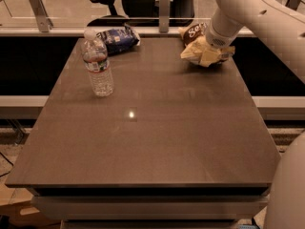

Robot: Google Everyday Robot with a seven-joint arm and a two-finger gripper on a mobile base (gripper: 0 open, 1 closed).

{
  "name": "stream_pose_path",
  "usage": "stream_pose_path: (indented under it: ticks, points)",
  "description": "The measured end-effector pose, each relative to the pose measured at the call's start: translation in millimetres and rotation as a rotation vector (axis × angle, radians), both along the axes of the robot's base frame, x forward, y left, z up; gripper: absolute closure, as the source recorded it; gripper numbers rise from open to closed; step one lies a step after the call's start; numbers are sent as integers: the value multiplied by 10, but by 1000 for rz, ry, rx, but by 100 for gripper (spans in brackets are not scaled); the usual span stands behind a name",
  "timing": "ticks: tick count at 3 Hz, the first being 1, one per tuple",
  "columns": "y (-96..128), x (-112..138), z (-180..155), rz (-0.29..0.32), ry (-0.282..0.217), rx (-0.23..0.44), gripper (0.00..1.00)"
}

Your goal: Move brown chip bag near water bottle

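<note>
The brown chip bag [192, 32] lies at the far right edge of the table, with white script lettering showing; its right part is hidden behind my arm. My gripper [206, 55] with its cream-yellow hand hangs low over the table just in front of the bag, touching or nearly touching its near edge. The water bottle [98, 64] stands upright on the left side of the table, far from the bag and the gripper.
A dark blue snack bag [117, 38] lies at the far edge behind the bottle. The brown table [152, 128] drops off at every side. A rail with posts and an office chair [107, 1] stand behind it. My white arm [267, 18] crosses the upper right.
</note>
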State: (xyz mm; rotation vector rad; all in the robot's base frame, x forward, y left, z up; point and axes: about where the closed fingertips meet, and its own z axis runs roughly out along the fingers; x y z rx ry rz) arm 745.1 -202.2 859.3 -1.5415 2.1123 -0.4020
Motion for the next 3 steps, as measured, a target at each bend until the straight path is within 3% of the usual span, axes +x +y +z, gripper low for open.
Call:
stream_pose_path:
  ticks: [2,3]
  points:
    - [23,22,11,0,-20,10,88]
    - [9,-30,169,5,-57,14,100]
